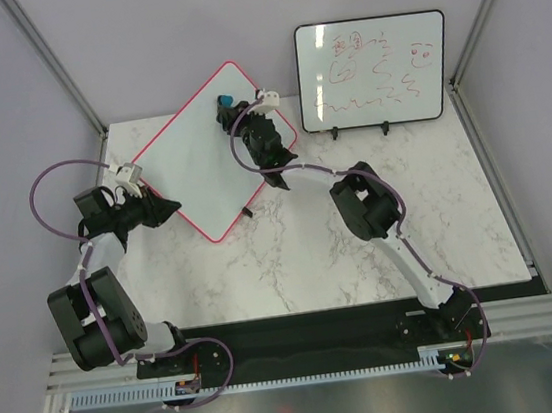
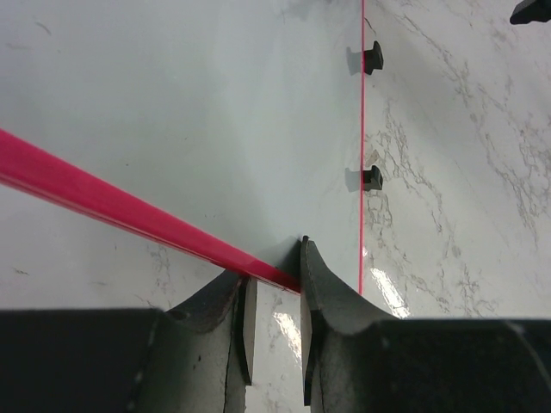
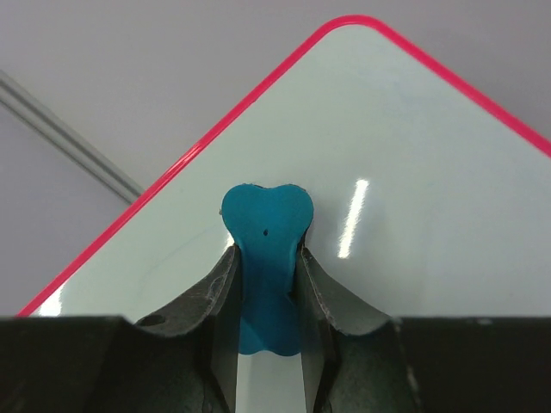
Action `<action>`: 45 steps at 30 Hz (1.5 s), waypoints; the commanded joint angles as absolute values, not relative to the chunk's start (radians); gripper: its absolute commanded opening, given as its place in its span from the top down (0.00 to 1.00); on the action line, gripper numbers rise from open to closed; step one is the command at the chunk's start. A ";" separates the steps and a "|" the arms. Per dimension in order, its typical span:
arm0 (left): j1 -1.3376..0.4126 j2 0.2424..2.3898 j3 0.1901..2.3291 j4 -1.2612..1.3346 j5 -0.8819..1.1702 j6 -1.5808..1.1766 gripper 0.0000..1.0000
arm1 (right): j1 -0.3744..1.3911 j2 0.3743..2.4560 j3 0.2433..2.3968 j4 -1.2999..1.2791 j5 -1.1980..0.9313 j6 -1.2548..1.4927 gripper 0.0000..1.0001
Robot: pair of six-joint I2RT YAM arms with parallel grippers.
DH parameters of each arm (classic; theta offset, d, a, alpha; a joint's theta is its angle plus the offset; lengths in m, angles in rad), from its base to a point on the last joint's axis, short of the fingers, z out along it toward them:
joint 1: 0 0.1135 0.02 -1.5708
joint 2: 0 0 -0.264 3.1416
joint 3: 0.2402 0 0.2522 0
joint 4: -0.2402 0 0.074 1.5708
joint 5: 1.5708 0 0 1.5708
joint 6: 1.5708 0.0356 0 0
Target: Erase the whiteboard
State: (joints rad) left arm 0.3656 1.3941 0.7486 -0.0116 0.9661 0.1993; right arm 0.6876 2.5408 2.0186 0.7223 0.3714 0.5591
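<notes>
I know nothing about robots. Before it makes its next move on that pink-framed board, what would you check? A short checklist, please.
1. Left hand clamped on the pink frame of the whiteboard: ok.
2. Right hand gripping the blue eraser: ok.
3. Eraser actually pressing on the board surface: cannot tell.
4. Board surface free of scribbles: ok where visible.
5. Black-framed board with red writing, standing apart at the back, away from both arms: ok.
</notes>
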 commanded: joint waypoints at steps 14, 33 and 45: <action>0.362 1.378 0.769 0.086 0.879 0.394 0.98 | 0.635 2.529 1.908 0.629 0.402 0.612 1.00; 0.362 1.359 0.765 0.084 0.873 0.396 0.98 | 0.756 2.591 2.079 0.641 0.250 0.494 1.00; 0.362 1.365 0.765 0.083 0.868 0.400 0.98 | 0.650 2.569 2.043 0.558 0.295 0.551 1.00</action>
